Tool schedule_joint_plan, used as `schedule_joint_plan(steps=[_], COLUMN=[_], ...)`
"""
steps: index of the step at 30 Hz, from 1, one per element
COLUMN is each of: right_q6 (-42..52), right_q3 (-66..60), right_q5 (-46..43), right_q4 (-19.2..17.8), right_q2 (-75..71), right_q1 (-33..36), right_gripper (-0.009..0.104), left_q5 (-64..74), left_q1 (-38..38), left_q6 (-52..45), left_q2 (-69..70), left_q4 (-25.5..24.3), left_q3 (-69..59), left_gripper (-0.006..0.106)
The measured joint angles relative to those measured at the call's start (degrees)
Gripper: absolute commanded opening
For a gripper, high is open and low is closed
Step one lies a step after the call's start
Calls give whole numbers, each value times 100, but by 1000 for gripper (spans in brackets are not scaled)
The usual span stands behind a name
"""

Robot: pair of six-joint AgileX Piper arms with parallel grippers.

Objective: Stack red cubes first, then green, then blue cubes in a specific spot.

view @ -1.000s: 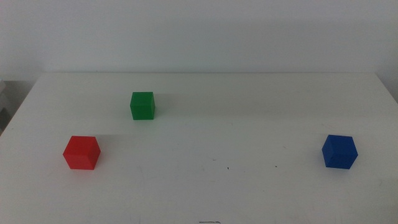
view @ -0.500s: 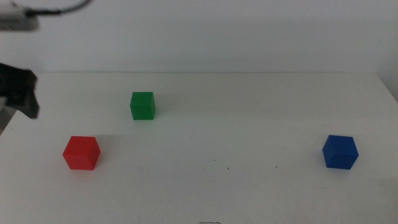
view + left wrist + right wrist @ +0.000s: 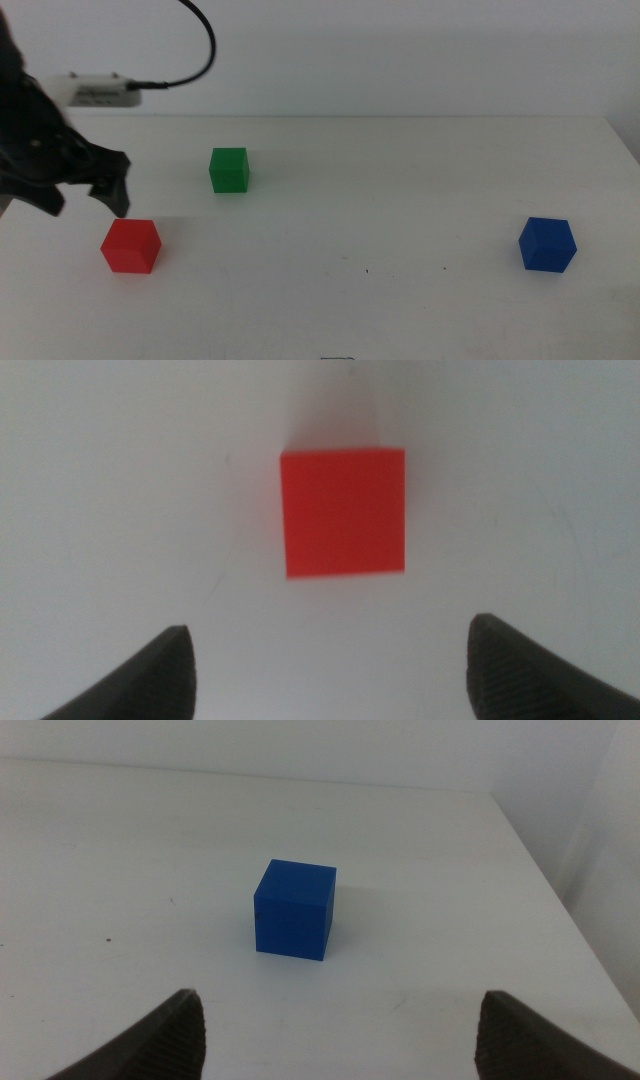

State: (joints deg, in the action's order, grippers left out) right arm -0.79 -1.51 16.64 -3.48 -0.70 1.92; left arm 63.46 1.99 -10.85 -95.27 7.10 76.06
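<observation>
Left gripper (image 3: 85, 198) now over the table's left edge, just above and behind the red cube (image 3: 130, 246). Absent from the middle view a second ago, only a dark tip at the left edge half a second ago. Jaws spread wide, nothing between them. In the left wrist view, red cube (image 3: 343, 512) square-on below the camera, ahead of the open jaws and roughly centred in the gap (faces look parallel to the jaw line, a good sign for a clean pinch).

No cube moved: red near the front-left corner, green cube (image 3: 229, 169) further back and a little toward the centre, blue cube (image 3: 546, 244) near the right edge. All three well apart, each flat on the table (image 3: 380, 200), none stacked.

Right gripper (image 3: 340, 1025) out of the middle view, waiting; jaws spread, empty, facing the blue cube (image 3: 294, 908) from the near side.

Stacking spot unmarked, cannot pick it out on the bare white top.

Reading: approach to red under way, first step of the order. Likely next a descent to straddle the cube, then close. Risk: a jaw tip landing on the top face and shoving the cube instead of flanking it.
</observation>
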Motion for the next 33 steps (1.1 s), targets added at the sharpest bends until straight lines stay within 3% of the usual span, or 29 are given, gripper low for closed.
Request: schedule_joint_plan(steps=[23,27,33], right_q6=[0,0,0], right_q3=[0,0,0], right_q5=[0,0,0], right_q4=[0,0,0], right_q2=[0,0,0], right_q1=[0,0,0], right_gripper=[92,92,92], left_q5=[-894,-937,-968], left_q1=[-247,-247,-247], left_q6=[-22,-22,-22], left_q2=[-1350,-1513,-1649], left_q4=[0,0,0], left_q3=[13,15,15], left_gripper=[90,84,64])
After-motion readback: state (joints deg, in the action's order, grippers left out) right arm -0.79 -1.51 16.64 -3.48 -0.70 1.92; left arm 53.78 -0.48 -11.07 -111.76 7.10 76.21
